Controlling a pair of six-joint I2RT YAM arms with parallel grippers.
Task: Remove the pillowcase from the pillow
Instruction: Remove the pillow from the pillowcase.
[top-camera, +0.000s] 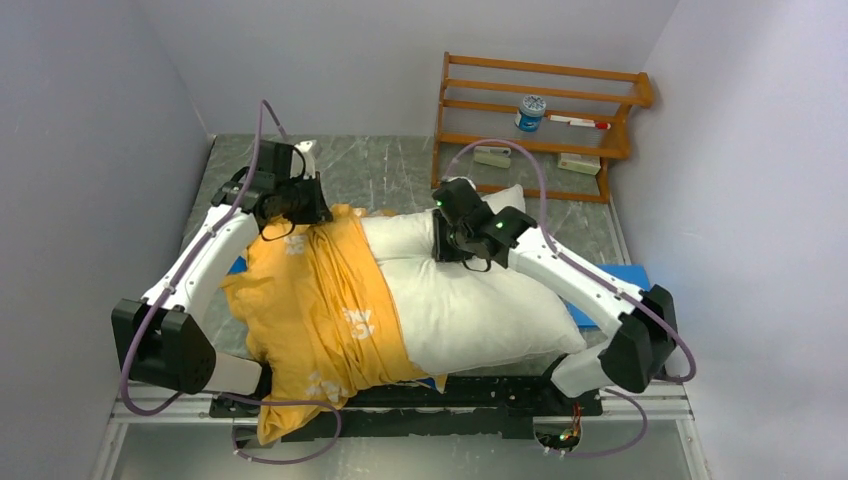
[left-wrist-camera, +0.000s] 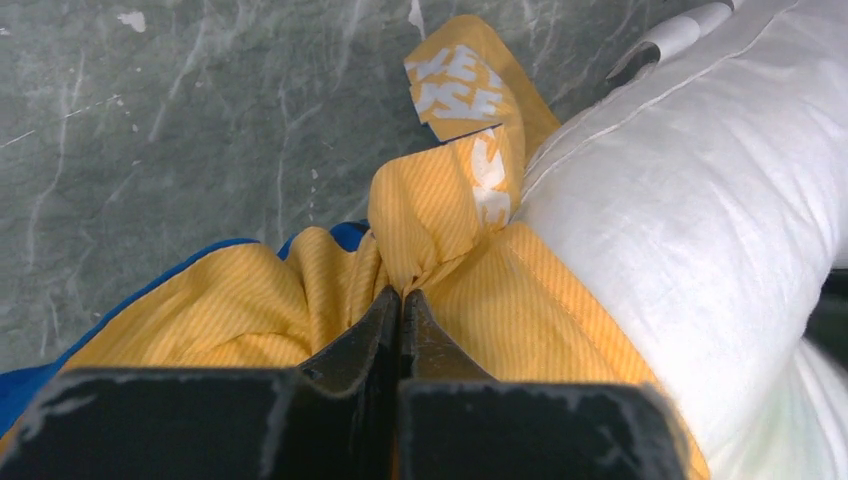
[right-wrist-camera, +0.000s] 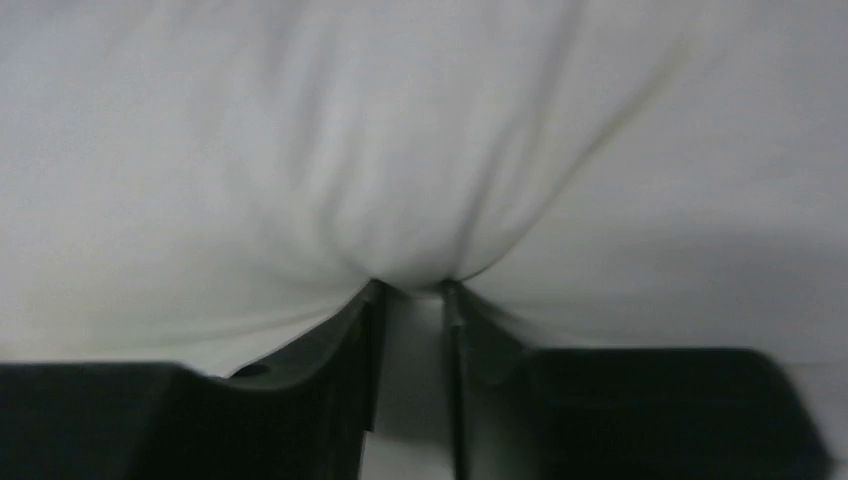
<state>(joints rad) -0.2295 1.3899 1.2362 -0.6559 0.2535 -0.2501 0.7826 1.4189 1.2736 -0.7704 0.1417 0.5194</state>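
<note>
Pillowcase (left-wrist-camera: 440, 230) bunch within the left end effector's (left-wrist-camera: 402, 300) grip (pillow (left-wrist-camera: 690, 230) alongside)

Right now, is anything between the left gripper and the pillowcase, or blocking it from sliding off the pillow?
Nothing between them: the left gripper is shut on the pillowcase. It wraps the left half of the pillow, and nothing visible blocks its way off to the left.

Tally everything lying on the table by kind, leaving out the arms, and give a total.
white pillow: 1
yellow pillowcase: 1
blue flat pad: 1
wooden rack: 1
blue-lidded jar: 1
red-and-white pen: 1
small pale blocks: 2
Total: 8
</note>
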